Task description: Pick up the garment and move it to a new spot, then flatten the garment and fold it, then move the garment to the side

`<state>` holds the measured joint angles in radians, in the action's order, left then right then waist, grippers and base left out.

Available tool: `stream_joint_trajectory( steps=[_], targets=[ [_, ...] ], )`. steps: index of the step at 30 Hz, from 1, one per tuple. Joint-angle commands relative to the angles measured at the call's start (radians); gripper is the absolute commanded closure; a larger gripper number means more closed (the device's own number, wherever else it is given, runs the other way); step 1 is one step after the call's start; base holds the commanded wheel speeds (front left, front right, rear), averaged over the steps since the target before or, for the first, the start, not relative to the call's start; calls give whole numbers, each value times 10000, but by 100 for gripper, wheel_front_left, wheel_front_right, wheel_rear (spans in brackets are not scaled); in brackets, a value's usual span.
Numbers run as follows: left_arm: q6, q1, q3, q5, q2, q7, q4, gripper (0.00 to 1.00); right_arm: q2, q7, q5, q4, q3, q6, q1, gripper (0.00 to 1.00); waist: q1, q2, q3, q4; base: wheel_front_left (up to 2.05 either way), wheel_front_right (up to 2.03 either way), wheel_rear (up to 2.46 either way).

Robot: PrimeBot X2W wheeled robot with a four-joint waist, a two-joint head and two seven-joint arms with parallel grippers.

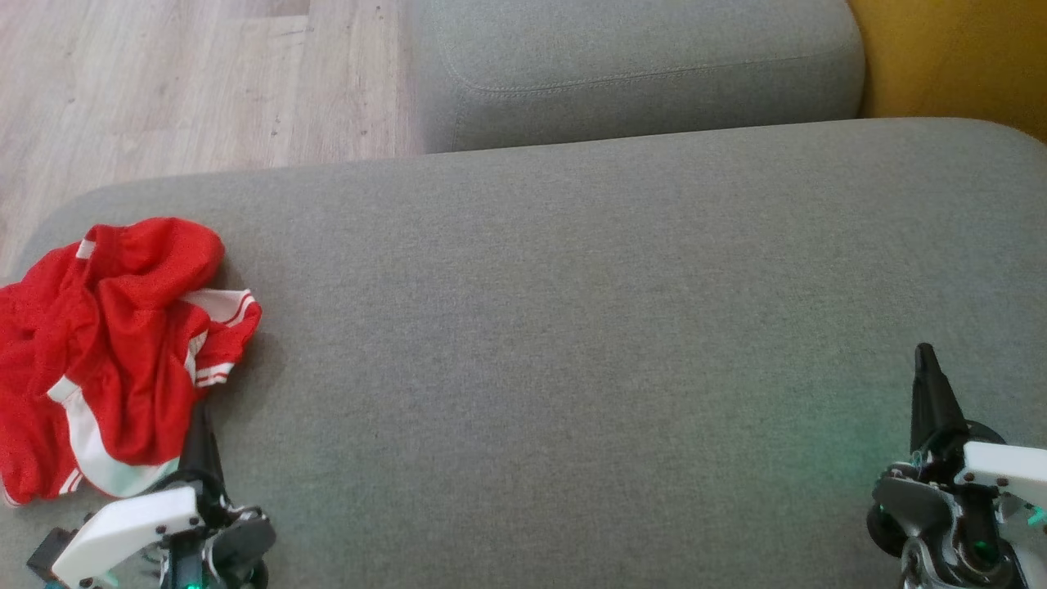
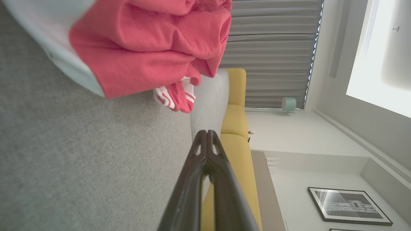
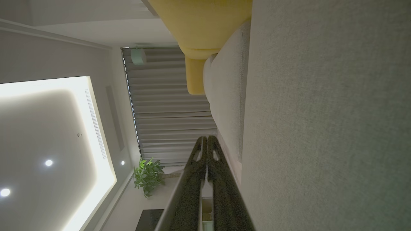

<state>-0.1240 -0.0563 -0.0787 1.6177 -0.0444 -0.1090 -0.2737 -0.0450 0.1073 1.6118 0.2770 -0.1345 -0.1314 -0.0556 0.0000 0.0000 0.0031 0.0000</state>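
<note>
Garment (image 1: 114,343) is seen crumpled at the left end of grey cushion (image 1: 572,327), pickup not yet begun. Left gripper (image 1: 200,421) just beside it and right gripper (image 1: 926,364) well apart are both pressed together, empty. Left fingers likely need to be spread before a grasp.

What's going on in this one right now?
Nothing is being handled yet. A crumpled red garment with white stripes lies in a heap at the left end of the grey cushion. The left gripper sits shut just beside it, holding nothing. The right gripper is also shut and empty, over bare cushion at the far right.
</note>
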Motion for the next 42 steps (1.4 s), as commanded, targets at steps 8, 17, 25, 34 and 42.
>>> stream_joint_trajectory(
  steps=[8,17,25,34,42],
  targets=[
    [-67,-517,-351,-91,-58,-43,288,100,-53,61,-33,-322,206,7,-524,100,0,0,0,0,0,0,0],
    [8,358,153,-36,48,77,-646,0,61,-68,-10,655,106,0,398,0,0,0,0,1,0,0,0],
    [3,310,249,-701,41,315,-436,0,46,-310,-579,506,347,1,343,0,0,0,-6,-1,0,0,0],
    [116,351,329,-1965,33,581,-74,0,45,-575,-2071,297,534,1,303,0,0,0,-40,-17,0,0,0],
    [242,331,563,-3172,26,818,267,0,37,-811,-3507,-48,673,2,316,0,0,0,-69,18,0,0,0]
  ],
)
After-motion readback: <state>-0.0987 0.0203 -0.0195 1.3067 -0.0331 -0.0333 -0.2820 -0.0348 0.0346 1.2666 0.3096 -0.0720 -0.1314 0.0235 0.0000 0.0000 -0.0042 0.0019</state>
